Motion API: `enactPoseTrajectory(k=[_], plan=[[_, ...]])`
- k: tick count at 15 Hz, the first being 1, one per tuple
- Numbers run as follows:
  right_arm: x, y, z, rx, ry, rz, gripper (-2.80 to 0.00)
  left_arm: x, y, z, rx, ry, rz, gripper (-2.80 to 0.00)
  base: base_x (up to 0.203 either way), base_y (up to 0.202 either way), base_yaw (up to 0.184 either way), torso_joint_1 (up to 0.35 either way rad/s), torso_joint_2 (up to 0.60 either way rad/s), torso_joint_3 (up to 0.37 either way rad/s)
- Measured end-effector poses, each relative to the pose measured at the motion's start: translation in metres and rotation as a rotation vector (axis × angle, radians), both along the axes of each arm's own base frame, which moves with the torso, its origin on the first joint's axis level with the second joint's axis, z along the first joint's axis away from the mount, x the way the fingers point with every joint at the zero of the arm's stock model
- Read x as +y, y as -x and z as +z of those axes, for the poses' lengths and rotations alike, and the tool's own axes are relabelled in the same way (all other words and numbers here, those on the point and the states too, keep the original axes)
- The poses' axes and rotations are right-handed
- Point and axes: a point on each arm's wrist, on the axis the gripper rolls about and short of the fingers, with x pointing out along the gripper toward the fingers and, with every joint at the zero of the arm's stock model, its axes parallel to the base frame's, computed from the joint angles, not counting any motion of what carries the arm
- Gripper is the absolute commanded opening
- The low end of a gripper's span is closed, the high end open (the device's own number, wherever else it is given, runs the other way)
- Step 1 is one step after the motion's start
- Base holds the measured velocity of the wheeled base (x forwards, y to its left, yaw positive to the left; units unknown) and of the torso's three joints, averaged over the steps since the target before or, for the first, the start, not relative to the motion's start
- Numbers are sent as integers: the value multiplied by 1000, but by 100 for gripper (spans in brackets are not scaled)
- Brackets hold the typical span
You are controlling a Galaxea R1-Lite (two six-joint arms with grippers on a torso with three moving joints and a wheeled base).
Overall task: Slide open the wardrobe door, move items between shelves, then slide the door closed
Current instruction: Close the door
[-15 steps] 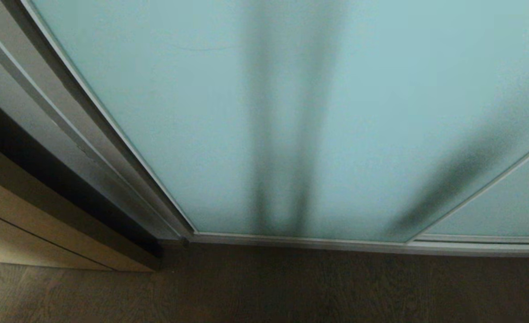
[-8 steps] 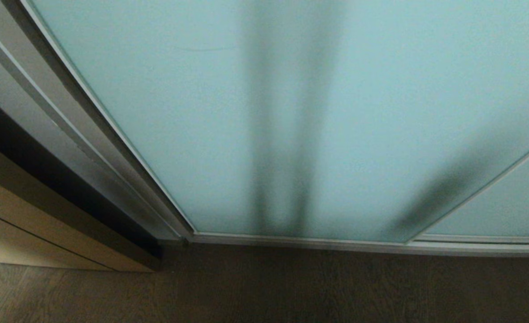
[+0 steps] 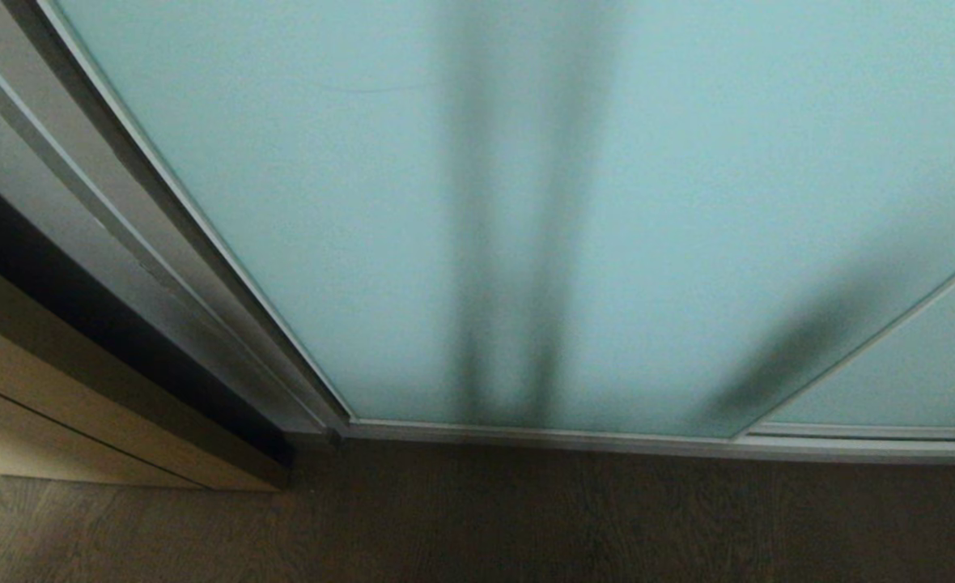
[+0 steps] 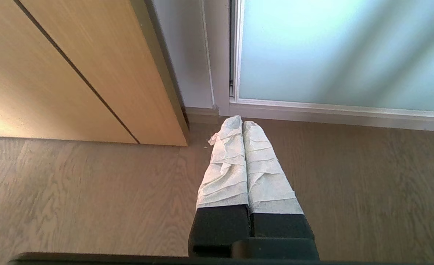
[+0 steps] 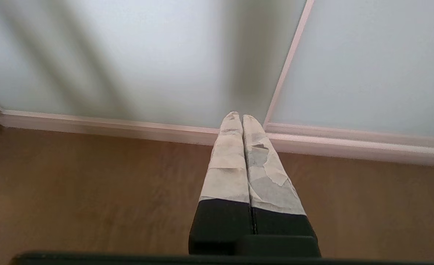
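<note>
Flanking left gripper [image 4: 242,123]: tan wooden panel [image 4: 73,66]

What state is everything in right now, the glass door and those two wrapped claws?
sliding wardrobe door: shut against the frame on its left side.
left gripper: shut, empty, above the floor near the door's corner.
right gripper: shut, empty, near the door's bottom rail.

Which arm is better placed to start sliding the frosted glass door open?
Probably the left. The left gripper, shut, points at the sliding wardrobe door's closing edge beside the frame. The right gripper, also shut, faces its seam with the next panel.
</note>
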Motion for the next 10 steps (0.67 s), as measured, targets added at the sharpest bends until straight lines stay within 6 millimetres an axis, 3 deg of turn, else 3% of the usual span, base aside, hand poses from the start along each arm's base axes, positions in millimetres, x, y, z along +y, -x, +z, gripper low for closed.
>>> enactPoseTrajectory(k=[2, 5, 10], plan=[[0, 0, -4, 41, -14, 6, -280, 0, 0, 0, 0, 0, 0, -280, 0, 0, 0, 0, 0, 0], [0, 1, 5, -48, -21, 8, -280, 0, 0, 0, 0, 0, 0, -280, 0, 0, 0, 0, 0, 0], [0, 0, -6, 59, -19, 9, -280, 0, 0, 0, 0, 0, 0, -280, 0, 0, 0, 0, 0, 0]])
